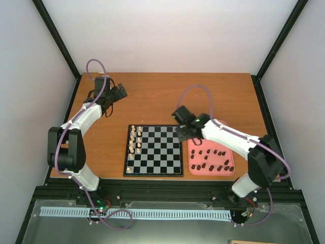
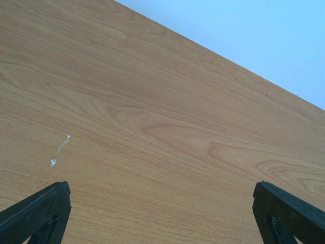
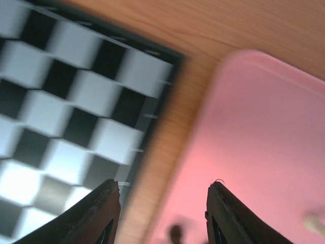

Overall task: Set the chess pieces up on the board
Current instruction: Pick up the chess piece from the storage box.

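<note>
Two fingers of the right gripper [image 3: 163, 189] are standing apart with nothing pinched between them. The gripper is hanging over the narrow strip of counter [image 1: 167, 96] between the board [image 3: 76, 91] and the pink tray [image 3: 264, 127]. Just beyond it, the dark pieces [image 1: 210, 158] are lying scattered in the tray, and none is showing on the board. The pale pieces [image 1: 135, 140] are occupying the two files along the board's left edge, with gaps, and one is sitting apart near the near-left corner. Well away, at the far left of the counter, the left gripper [image 2: 161, 189] is hanging fully spread over bare wood, holding nothing. Judging by this layout, the step in hand is fetching another pale piece for the gaps on the left side of the board. The next move is calling for swinging the right gripper over the tray, centring the spread fingers on one piece lying clear of its neighbours, descending, and closing gently, since the pieces are small and closely grouped.
</note>
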Robot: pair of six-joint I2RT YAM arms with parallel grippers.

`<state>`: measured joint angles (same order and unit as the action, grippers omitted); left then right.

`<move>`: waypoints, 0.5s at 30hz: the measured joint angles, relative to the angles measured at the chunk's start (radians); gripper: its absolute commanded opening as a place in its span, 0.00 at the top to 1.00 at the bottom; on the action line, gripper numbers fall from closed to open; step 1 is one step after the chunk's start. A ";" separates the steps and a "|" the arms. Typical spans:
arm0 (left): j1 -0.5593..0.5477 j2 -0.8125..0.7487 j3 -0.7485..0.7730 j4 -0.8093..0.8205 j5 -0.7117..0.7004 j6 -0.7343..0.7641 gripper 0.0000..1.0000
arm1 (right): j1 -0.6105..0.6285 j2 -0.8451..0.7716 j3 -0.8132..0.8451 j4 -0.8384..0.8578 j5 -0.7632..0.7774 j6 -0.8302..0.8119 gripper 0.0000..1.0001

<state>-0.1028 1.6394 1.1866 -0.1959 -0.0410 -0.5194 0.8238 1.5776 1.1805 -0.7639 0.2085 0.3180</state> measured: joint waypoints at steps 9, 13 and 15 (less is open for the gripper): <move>0.000 0.000 0.000 0.000 0.007 0.000 0.00 | -0.399 -0.171 -0.256 0.058 0.022 0.035 0.50; 0.000 0.000 0.000 0.000 0.010 0.000 0.00 | -0.487 -0.167 -0.294 0.093 0.013 0.035 0.50; 0.000 0.000 0.000 0.000 0.012 0.000 0.00 | -0.520 -0.156 -0.303 0.109 0.011 0.032 0.51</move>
<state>-0.1028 1.6394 1.1866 -0.1955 -0.0288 -0.5194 0.3042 1.4212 0.8780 -0.6544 0.2199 0.3504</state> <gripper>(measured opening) 0.997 0.496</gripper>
